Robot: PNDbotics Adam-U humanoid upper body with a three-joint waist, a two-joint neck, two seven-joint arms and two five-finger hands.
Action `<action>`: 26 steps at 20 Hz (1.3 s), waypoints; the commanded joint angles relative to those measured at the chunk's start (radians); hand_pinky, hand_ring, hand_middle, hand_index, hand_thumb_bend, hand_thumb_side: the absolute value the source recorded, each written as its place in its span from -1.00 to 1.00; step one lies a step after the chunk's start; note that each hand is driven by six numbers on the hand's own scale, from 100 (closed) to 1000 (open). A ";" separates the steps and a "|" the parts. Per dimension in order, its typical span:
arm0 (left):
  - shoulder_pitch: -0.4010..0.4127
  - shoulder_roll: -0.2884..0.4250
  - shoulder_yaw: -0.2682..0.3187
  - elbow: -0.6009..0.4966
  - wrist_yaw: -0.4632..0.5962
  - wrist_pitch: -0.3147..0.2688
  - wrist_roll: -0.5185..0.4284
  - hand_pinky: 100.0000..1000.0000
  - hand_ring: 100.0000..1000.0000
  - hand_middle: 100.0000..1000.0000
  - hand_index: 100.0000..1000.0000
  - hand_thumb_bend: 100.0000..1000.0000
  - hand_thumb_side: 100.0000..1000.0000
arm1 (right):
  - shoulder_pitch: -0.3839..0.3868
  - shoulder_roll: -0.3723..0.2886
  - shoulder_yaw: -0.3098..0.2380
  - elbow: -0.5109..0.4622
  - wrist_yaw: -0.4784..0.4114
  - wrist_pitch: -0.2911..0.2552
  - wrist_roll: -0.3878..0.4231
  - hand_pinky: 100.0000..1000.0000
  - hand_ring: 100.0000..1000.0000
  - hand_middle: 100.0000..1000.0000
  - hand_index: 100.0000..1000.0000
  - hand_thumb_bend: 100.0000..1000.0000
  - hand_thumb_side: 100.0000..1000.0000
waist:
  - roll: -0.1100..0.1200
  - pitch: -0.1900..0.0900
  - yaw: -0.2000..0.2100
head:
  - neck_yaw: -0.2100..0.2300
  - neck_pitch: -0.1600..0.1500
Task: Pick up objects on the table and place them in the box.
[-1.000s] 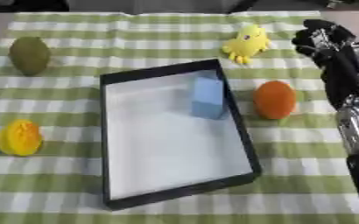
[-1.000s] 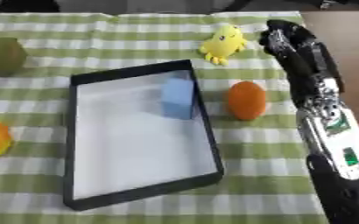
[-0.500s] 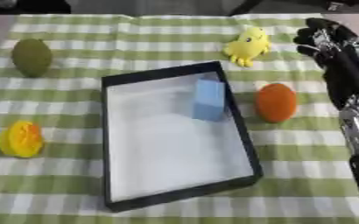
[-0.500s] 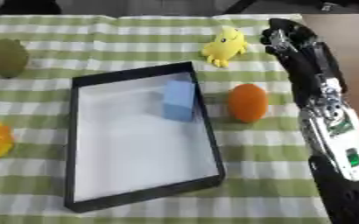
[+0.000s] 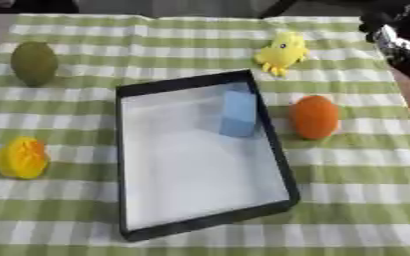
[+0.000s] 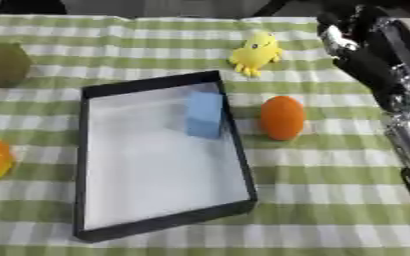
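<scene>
Sitting in the middle of the table, the box [image 5: 200, 220] is a shallow rectangular tray with thin black walls and a smooth white floor, turned slightly askew. A pale blue block [image 5: 239, 113] with flat faces lies inside it, close against the right wall near the far end. Just outside that wall rests an orange ball-shaped object [image 5: 314, 116] with a matte skin. Beyond the box's far right corner stands a yellow octopus-like toy [image 5: 281, 52], soft-looking and rounded. Well off to the left lie a dull olive-green rounded fruit [image 5: 34, 62] at the far side and a bumpy yellow-orange object [image 5: 20, 158] nearer me. Everything rests on a green-and-white checked cloth [image 5: 357, 200].

My right hand [image 6: 353, 27] hangs at the far right edge, black with silver parts, above the cloth and to the right of the octopus-like toy, touching nothing. Whether its fingers are curled or straight I cannot tell. My left hand does not show.
</scene>
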 commanded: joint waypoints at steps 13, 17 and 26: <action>0.004 0.044 0.007 -0.007 -0.010 0.000 0.004 0.66 0.67 0.56 0.55 -0.86 0.50 | 0.030 -0.405 0.132 -0.031 0.132 -0.014 0.228 0.70 0.66 0.55 0.66 -0.82 -0.20 | -0.026 -0.028 -0.006 | 0.003 0.000; 0.005 0.046 0.007 -0.007 -0.010 0.001 0.004 0.66 0.67 0.56 0.55 -0.86 0.50 | 0.042 -0.495 0.152 -0.031 0.118 -0.012 0.291 0.70 0.69 0.59 0.70 -0.58 -0.24 | -0.027 -0.028 -0.007 | 0.002 0.001; 0.008 0.052 0.006 -0.006 -0.011 0.001 0.003 0.67 0.67 0.56 0.55 -0.87 0.50 | 0.024 -0.555 0.166 -0.031 0.137 -0.010 0.427 0.71 0.71 0.62 0.73 -0.41 -0.36 | -0.032 -0.030 -0.010 | 0.000 0.003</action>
